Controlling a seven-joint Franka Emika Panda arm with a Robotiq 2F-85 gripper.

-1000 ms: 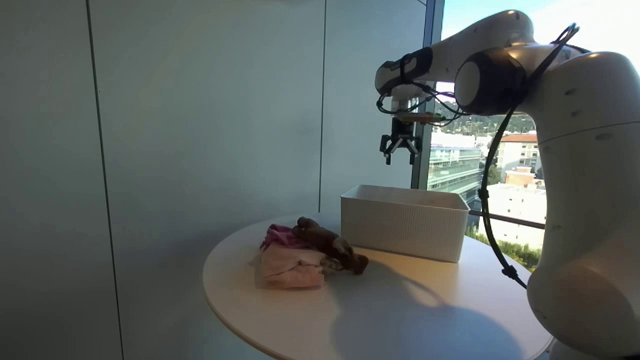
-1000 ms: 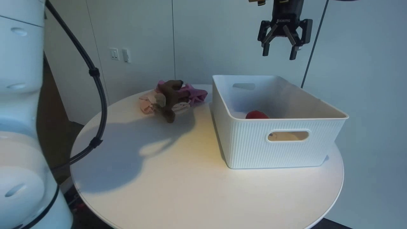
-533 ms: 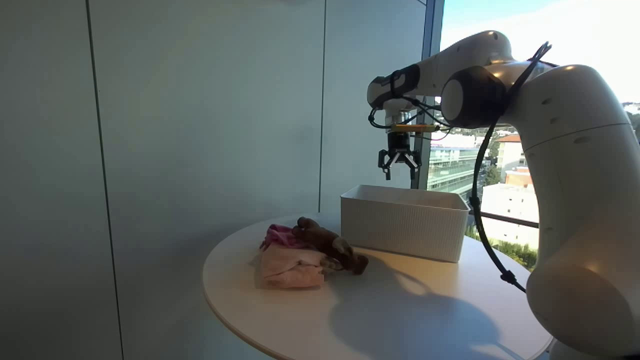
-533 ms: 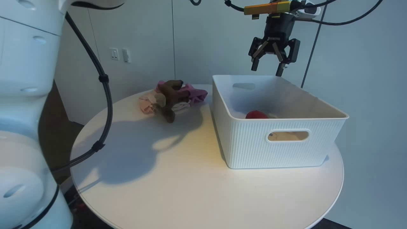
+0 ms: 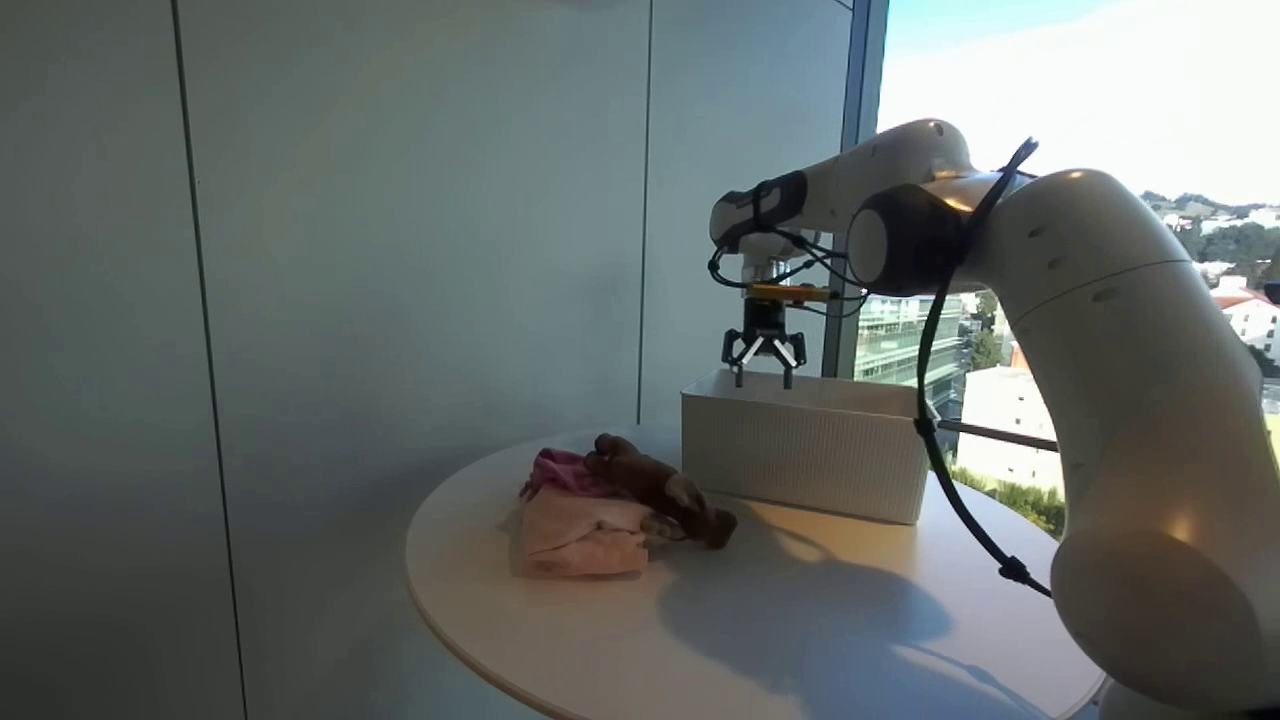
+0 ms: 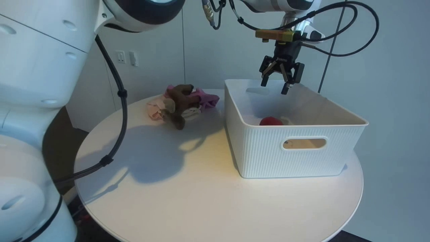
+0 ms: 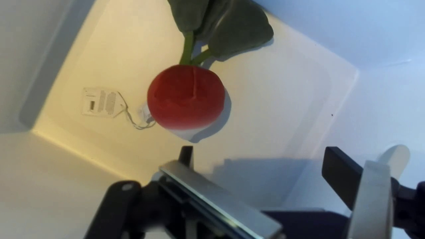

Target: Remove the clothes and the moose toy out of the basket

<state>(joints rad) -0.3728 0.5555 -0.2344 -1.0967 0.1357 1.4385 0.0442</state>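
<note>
- In an exterior view, the moose toy [image 5: 650,482] lies partly on the clothes [image 5: 585,540] near the basket [image 5: 810,460], slanting from upper left to lower right.
- In an exterior view, its long axis runs toward the camera; the fingers [image 6: 264,81] hang spread over the basket.
- In the wrist view, a red toy [image 7: 186,96] lies inside.

Arm [image 5: 1110,290] arched, jaws parted
In an exterior view the forearm [image 5: 860,182] slopes toward eight o'clock, the gripper [image 5: 763,381] points to six; in the wrist view, jaws stand at seven and four.
</note>
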